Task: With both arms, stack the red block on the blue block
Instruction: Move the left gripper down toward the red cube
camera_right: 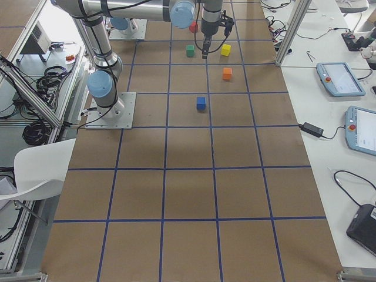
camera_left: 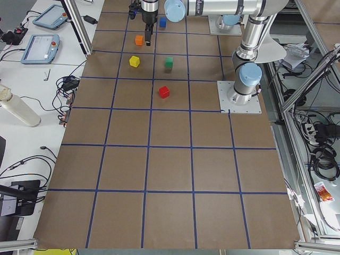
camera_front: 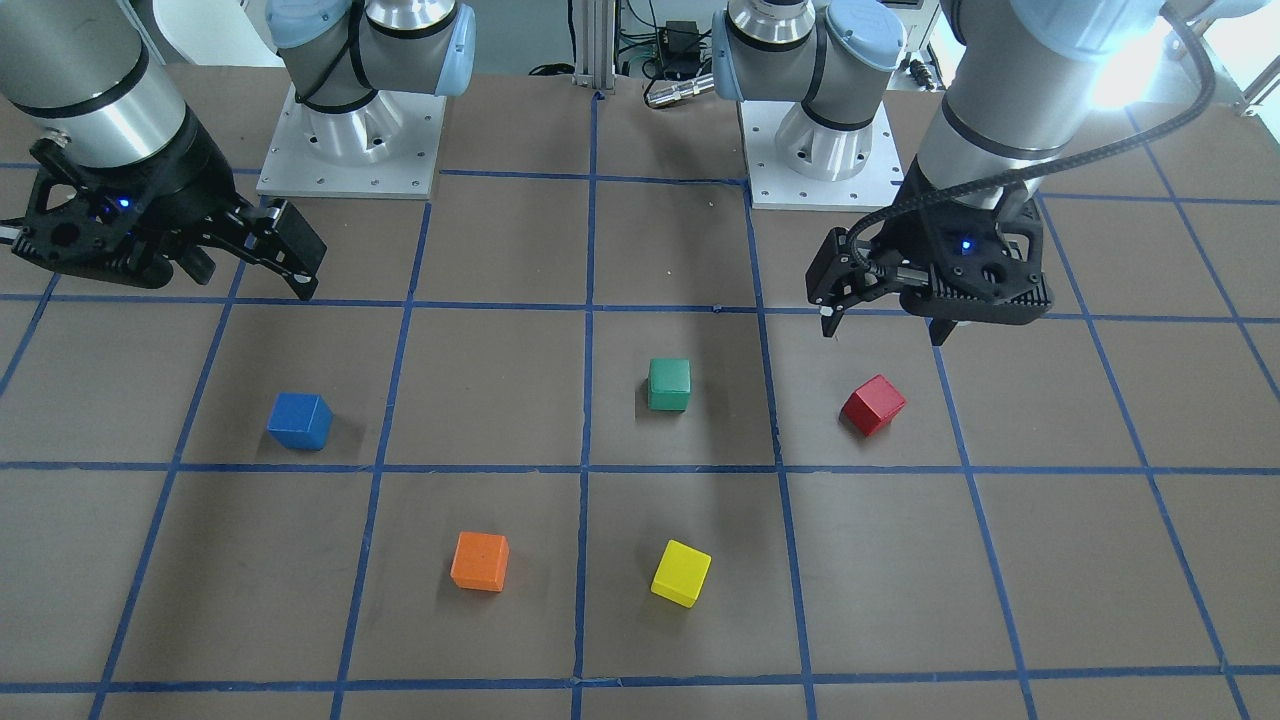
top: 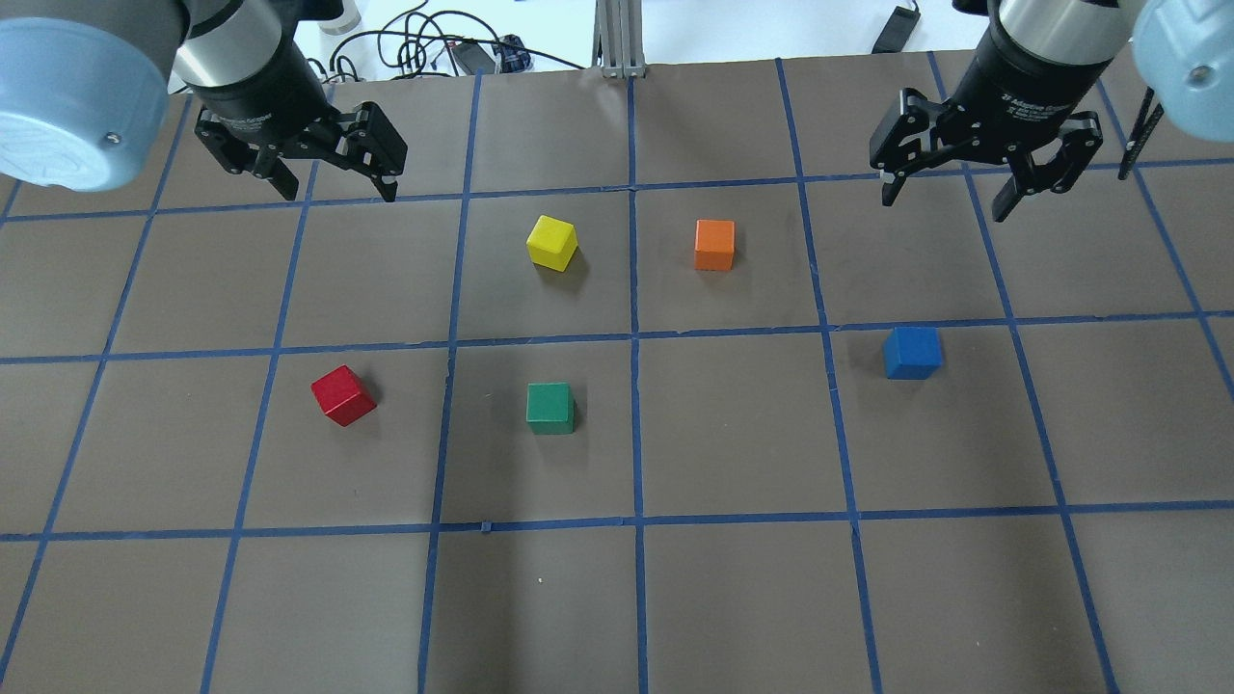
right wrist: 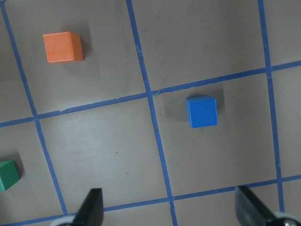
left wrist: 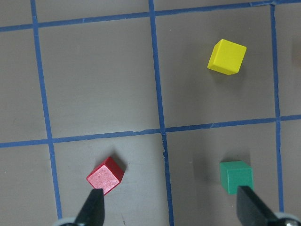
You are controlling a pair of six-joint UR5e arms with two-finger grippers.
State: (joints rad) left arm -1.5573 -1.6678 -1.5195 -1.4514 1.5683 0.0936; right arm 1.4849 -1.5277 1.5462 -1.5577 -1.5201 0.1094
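Note:
The red block [top: 343, 395] lies rotated on the table in the left half of the overhead view; it also shows in the front view [camera_front: 873, 404] and the left wrist view [left wrist: 106, 175]. The blue block [top: 911, 352] lies in the right half and shows in the right wrist view [right wrist: 202, 112]. My left gripper [top: 337, 188] hovers open and empty above the table, beyond the red block. My right gripper [top: 945, 204] hovers open and empty, beyond the blue block. The two blocks are far apart, each in its own grid square.
A green block [top: 549, 408], a yellow block [top: 552, 242] and an orange block [top: 714, 245] lie between the red and blue blocks. The arm bases [camera_front: 350, 150] stand at the robot's edge. Blue tape lines grid the brown table.

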